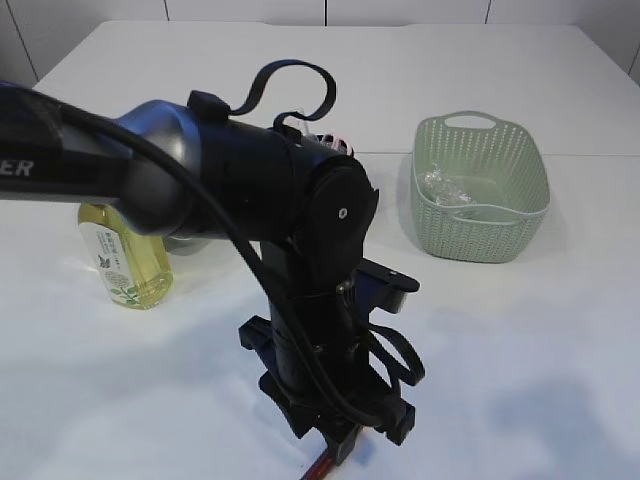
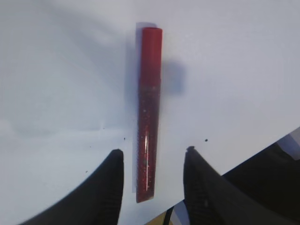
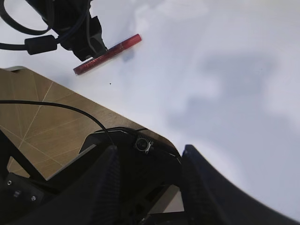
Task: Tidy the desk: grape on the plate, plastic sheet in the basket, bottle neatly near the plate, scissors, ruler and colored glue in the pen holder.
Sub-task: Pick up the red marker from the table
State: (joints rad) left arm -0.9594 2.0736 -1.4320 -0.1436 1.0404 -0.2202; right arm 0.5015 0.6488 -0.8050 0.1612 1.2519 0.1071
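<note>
Left arm [image 1: 200, 180] reaches across from the left, wrist bent down at the near edge; left gripper [image 2: 152, 161] points downward, fingers [image 2: 110, 183] parted. Right gripper [image 3: 149, 161] hangs with fingers parted, holding nothing.

My counter [image 1: 560, 350] is plain white, with a seam running across its far part. On it a yellow bottle [image 1: 128, 262] stands upright at my left, a pale green basket [image 1: 481, 190] sits well apart at my right, and a red glitter glue tube [image 2: 148, 112] lies flat near the front edge.
</note>
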